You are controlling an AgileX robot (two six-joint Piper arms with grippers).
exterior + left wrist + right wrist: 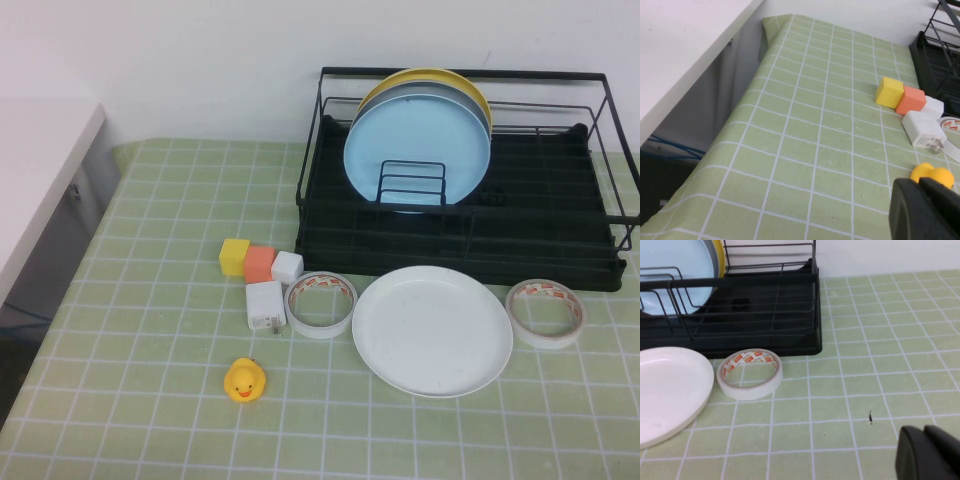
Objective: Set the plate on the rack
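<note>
The white plate (432,330) lies flat on the green checked cloth, just in front of the black wire rack (460,73). The plate also shows in the right wrist view (665,390), as does the rack (765,315). A light blue plate (415,140) and a yellow plate (440,78) stand upright in the rack. Neither gripper shows in the high view. My left gripper (920,187) is shut and empty above the cloth near a yellow duck (932,175). My right gripper (925,432) is shut and empty, to the right of the plate.
Two tape rolls (322,304) (545,313) flank the plate. Yellow (234,256), orange (259,263) and white (287,266) cubes, a white charger (265,304) and the duck (245,380) lie to the left. A white table (40,160) stands beyond the cloth's left edge.
</note>
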